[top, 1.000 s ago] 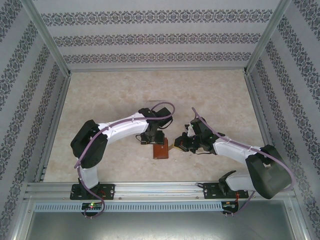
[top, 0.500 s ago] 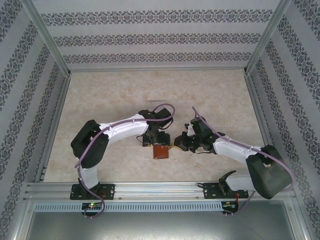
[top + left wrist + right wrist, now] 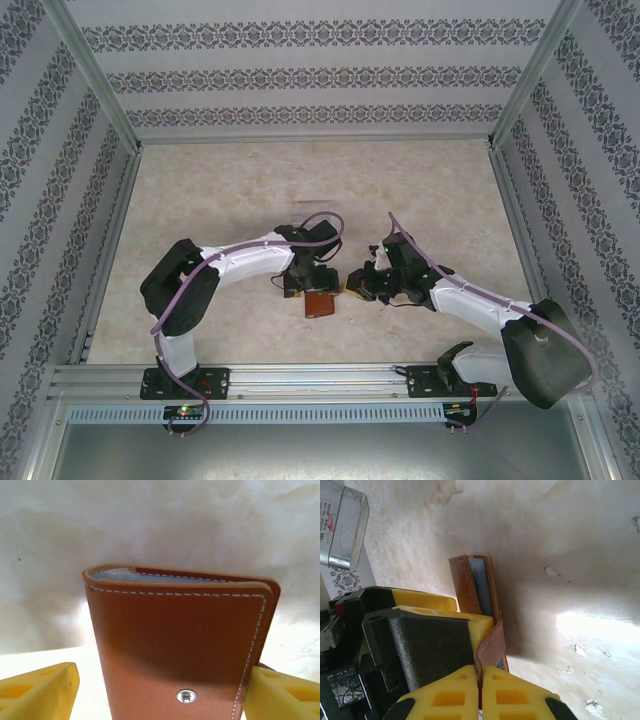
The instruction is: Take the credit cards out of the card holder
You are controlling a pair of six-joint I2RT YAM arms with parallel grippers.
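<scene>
The card holder [image 3: 320, 304] is a reddish-brown leather wallet standing on edge on the table, closed, with a metal snap [image 3: 186, 696] on its face. Grey-blue pocket edges [image 3: 481, 582] show between its leaves, and the credit cards are hidden inside. My left gripper [image 3: 160, 682] is open and straddles the holder. Its right finger [image 3: 280, 695] lies against the holder's edge and its left finger [image 3: 42, 690] stands off with a gap. My right gripper [image 3: 481, 680] is shut on the holder's narrow closing tab [image 3: 490, 642], pulled off to the side.
A clear plastic tray [image 3: 342, 525] sits on the table beyond the left arm. Patterned walls [image 3: 60, 200] and metal rails [image 3: 300, 375] enclose the pale marbled table [image 3: 430, 190]. The two grippers [image 3: 330, 285] are close together at the table's middle front.
My left gripper's jaws have widened and it has come down nearer over the card holder, which looks shorter from above. The right gripper has kept its pinch on the tab.
</scene>
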